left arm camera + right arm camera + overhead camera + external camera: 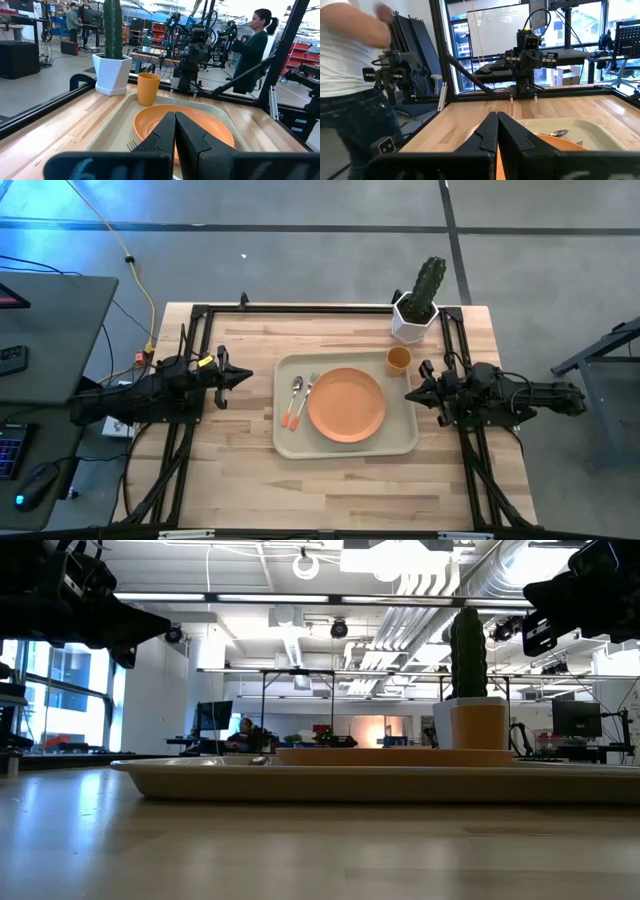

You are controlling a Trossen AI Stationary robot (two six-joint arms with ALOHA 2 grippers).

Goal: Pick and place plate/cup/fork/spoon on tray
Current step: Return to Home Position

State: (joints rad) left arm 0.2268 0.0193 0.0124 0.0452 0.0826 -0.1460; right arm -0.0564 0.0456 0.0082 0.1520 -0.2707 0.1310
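Note:
The beige tray (400, 442) lies at the table's middle. On it rest the orange plate (346, 404), the fork (299, 405) and the spoon (293, 398), side by side left of the plate. The orange cup (398, 359) stands at the tray's far right corner; whether on the tray or just beside it, I cannot tell. My left gripper (247, 376) is shut and empty, left of the tray. My right gripper (409, 395) is shut and empty, at the tray's right edge. Both hover above the table.
A white hexagonal pot with a cactus (416, 308) stands at the far right of the table, behind the cup. Black frame rails (300, 308) run along the far edge and both sides. People stand in the room beyond.

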